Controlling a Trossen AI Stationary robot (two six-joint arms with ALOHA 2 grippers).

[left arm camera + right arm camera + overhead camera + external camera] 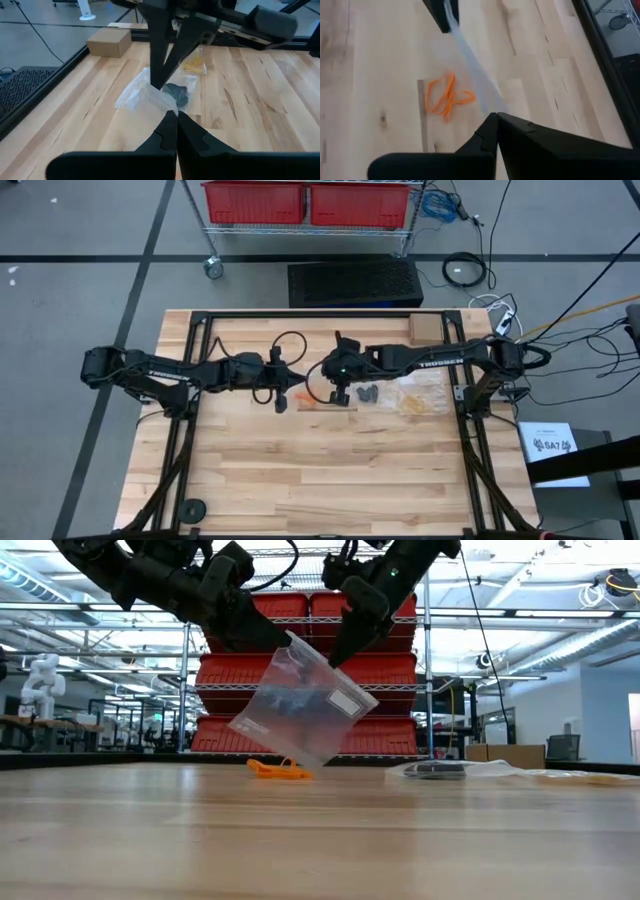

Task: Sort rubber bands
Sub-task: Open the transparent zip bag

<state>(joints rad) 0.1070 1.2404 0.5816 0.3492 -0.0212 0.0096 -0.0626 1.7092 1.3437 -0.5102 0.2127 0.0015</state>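
Both grippers are shut on one clear zip bag (pixel 300 705), which hangs between them above the table. My left gripper (pixel 283 640) (pixel 176 116) holds one end of its top edge and my right gripper (pixel 333 655) (pixel 495 116) the middle. A small bunch of orange rubber bands (pixel 278 769) (pixel 447 95) lies on the wood under the bag. Black rubber bands (pixel 176 93) (pixel 368 393) and pale yellow-tan ones (pixel 192 64) (pixel 415 400) lie to the right, on or in other clear bags. My left gripper pinches the bag's top edge (pixel 165 102) between its two shut fingers, slanting down from the table's left. The bag hangs tilted below it. Whether the bag's lower corner (pixel 305 758) touches the table, I cannot tell. My right gripper pinches the middle of the bag's top edge (pixel 487 97) between its shut fingers, slanting down from the right. The film runs stretched from here to the left gripper's finger (pixel 440 15).
Clear bags (pixel 440 770) lie flat to the right of the grippers. A cardboard box (pixel 109 41) stands at the table's far edge. A black round thing (pixel 192 509) sits near the near left corner. Bare wood fills the near half of the table (pixel 330 480).
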